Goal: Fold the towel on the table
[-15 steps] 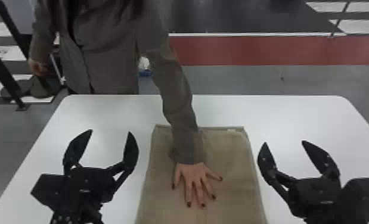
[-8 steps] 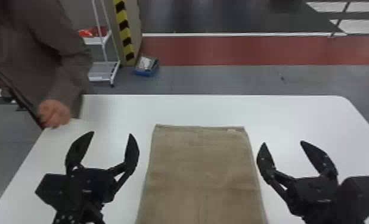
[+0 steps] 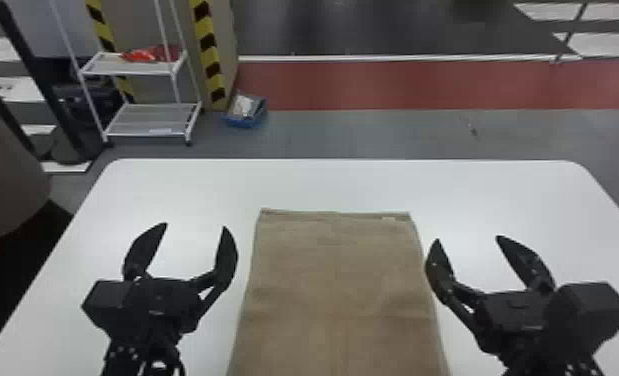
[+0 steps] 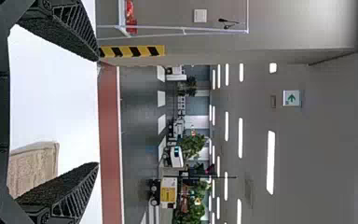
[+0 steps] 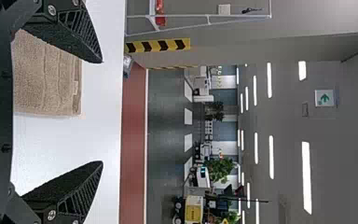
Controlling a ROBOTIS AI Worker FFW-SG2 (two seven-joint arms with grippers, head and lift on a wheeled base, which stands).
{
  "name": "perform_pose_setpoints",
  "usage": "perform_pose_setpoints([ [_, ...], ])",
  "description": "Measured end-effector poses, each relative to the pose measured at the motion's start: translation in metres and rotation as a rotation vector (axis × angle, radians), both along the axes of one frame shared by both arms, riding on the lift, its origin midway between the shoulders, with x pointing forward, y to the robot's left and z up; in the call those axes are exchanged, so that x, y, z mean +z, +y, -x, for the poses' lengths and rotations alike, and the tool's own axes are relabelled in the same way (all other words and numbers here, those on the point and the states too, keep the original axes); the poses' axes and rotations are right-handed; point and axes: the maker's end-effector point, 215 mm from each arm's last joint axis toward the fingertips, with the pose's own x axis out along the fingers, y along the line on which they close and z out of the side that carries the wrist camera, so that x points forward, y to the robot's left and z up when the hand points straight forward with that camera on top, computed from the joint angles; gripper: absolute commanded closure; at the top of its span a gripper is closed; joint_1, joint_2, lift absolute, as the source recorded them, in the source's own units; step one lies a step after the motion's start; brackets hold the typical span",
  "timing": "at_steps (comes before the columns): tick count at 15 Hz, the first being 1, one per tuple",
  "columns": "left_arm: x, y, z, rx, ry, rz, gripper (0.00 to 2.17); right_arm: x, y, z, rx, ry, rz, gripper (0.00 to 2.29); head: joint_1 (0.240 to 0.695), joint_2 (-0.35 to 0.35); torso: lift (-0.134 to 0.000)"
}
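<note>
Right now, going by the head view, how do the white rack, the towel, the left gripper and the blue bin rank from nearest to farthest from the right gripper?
From the right gripper:
1. Towel: just to its left.
2. Left gripper: across the towel.
3. Blue bin: far ahead, leftward, on the floor.
4. White rack: left of the bin.

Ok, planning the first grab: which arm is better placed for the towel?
Right, probably: in the head view, the open right gripper sits closer to the towel than the left gripper.
</note>
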Motion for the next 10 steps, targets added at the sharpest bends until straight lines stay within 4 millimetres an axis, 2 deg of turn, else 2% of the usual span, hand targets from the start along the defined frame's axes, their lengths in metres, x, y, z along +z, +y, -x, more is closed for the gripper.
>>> perform_pose_setpoints([
  [5, -0.031, -0.009, -0.027, -0.061, 0.046, 0.005, 0.19, -0.036, 0.003, -0.015, 0.008, 0.063, 0.025, 0.11, 0.695, 0.023, -0.114],
  [10, -0.048, -0.022, -0.067, -0.162, 0.116, 0.083, 0.35, -0.053, 0.002, -0.017, 0.012, 0.09, 0.038, 0.11, 0.695, 0.006, -0.114],
])
